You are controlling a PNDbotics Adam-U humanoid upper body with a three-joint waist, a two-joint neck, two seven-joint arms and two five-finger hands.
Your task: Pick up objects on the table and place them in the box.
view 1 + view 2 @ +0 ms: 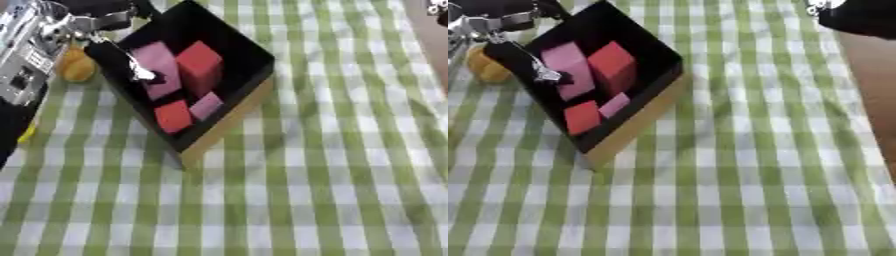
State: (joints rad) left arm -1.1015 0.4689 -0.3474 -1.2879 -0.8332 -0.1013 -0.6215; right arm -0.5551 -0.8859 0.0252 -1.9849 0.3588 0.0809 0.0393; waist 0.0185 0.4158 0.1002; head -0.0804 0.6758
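Observation:
A box (226, 126) with a black inside and wooden sides lies askew at the upper left of the green checked cloth. In it lie a large pink block (159, 61), a red cube (201, 66), a small red block (172, 116) and a small pink block (208, 106). My left hand (98, 22) comes in from the upper left corner, open, with one finger (131, 64) stretched over the box, its tip at the large pink block. An orange rounded object (76, 66) sits on the cloth just left of the box. A dark shape (857, 18) at the upper right corner is my right hand.
The checked cloth (332, 165) spreads across the front and right of the table. A brown surface (874, 85) runs along the right edge beyond the cloth. A small yellow thing (28, 133) shows at the left edge beside my dark arm.

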